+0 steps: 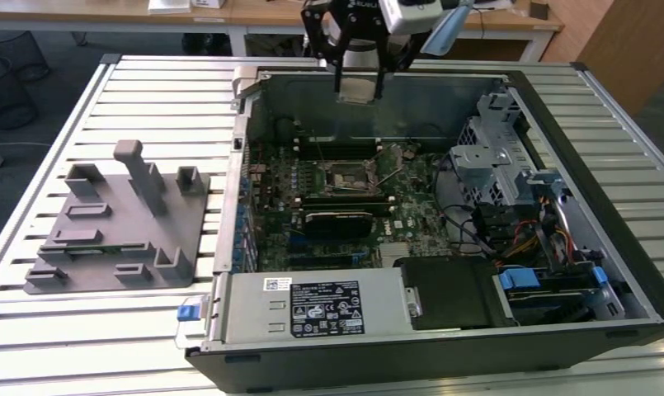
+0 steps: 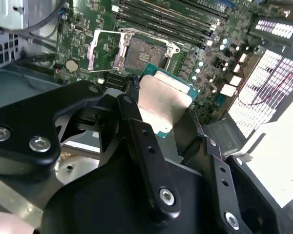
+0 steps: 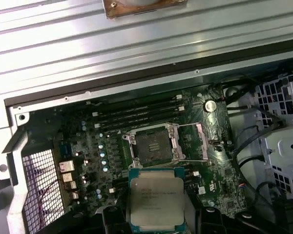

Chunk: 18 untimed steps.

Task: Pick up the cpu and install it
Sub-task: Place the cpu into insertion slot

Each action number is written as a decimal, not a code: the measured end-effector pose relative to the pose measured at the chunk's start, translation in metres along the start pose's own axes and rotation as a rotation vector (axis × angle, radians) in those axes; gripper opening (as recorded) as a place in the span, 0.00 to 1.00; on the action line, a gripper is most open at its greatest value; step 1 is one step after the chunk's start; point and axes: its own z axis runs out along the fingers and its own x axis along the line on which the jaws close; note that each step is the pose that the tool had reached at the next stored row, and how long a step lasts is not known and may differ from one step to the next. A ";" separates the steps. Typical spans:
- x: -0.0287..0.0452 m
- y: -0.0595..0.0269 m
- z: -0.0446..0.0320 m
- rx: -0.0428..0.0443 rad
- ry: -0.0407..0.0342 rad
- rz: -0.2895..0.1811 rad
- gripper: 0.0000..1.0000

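Note:
The cpu (image 1: pixel 356 89), a flat square chip with a pale silver top and a green rim, hangs above the motherboard in the open computer case (image 1: pixel 640 280). My gripper (image 1: pixel 360 86) is shut on it, one black finger on each of two opposite edges. In both wrist views the cpu (image 2: pixel 163 100) (image 3: pixel 156 199) sits between the fingers (image 2: pixel 136 122). Below it on the green motherboard (image 3: pixel 88 141) is the socket (image 3: pixel 154 146) (image 2: pixel 142 51) (image 1: pixel 346 175), bare inside, with its metal frame swung up to one side. The chip is well above the board and short of the socket.
A grey box with a label (image 1: pixel 309 309) fills the case's near corner. A metal drive cage (image 1: pixel 496 148) and cables (image 1: pixel 529 239) stand on the exterior view's right. Memory slots (image 3: pixel 136 109) run beside the socket. A grey fixture (image 1: pixel 123 223) sits on the slatted table (image 1: pixel 45 330).

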 end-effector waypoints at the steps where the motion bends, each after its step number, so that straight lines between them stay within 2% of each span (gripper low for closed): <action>1: 0.0000 0.0000 0.0001 0.0000 -0.0004 0.015 0.53; 18: 0.0000 0.0000 0.0011 -0.0002 -0.0076 0.313 0.53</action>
